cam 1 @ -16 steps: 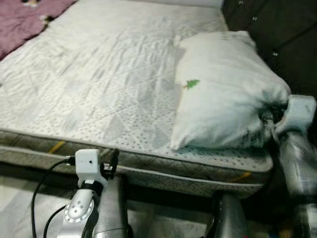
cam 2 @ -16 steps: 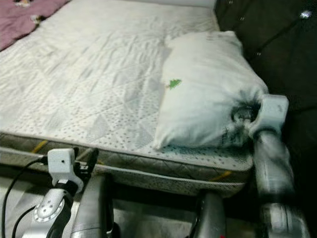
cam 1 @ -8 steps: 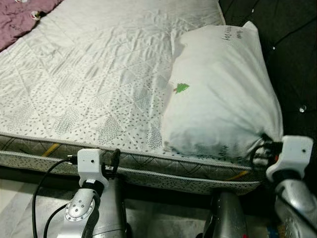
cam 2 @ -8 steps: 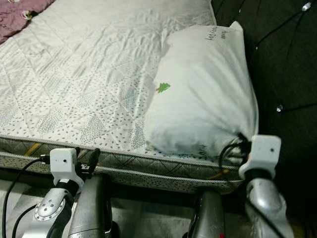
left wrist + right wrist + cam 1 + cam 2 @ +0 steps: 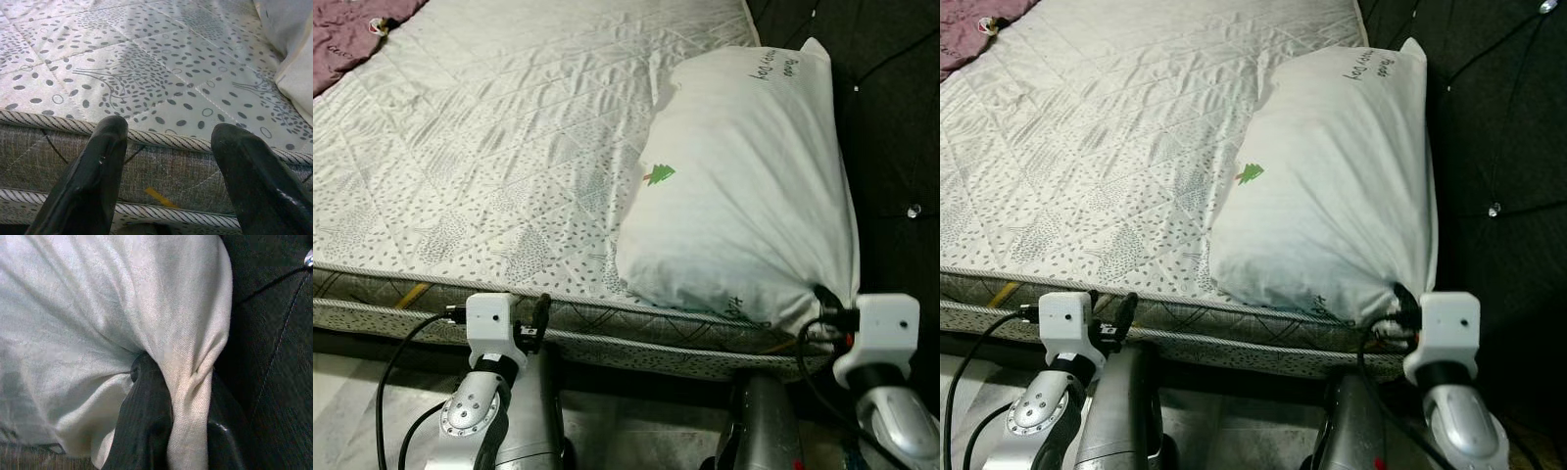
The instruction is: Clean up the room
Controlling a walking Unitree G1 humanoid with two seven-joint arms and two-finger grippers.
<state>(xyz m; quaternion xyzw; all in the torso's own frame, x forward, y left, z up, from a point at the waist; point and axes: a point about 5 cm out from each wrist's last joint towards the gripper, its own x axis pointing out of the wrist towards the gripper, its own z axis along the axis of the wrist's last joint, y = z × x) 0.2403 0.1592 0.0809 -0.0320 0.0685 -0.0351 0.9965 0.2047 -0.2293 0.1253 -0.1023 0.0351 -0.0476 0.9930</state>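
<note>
A white pillow (image 5: pixel 744 186) with a small green tree print lies on the right side of the mattress (image 5: pixel 509 147), along the dark headboard. Its near corner hangs over the bed's front edge. My right gripper (image 5: pixel 181 396) is shut on that bunched corner, and the cloth is pinched between the black fingers (image 5: pixel 146 411). In the eye views the right gripper (image 5: pixel 1400 305) sits at the bed's front right corner. My left gripper (image 5: pixel 168 129) is open just before the mattress's front edge, with nothing between its fingers. The left gripper (image 5: pixel 540 315) is low on the left.
A purple blanket (image 5: pixel 352 29) lies at the bed's far left. The dark tufted headboard (image 5: pixel 891 117) runs along the right, close to the pillow. The mattress's piped front edge (image 5: pixel 161 142) faces me, with pale floor (image 5: pixel 352 392) below.
My right gripper has drawn back and down with the pillow's corner. The pillow has swung lengthwise along the headboard and slid toward the front edge. The left arm has stayed in place.
</note>
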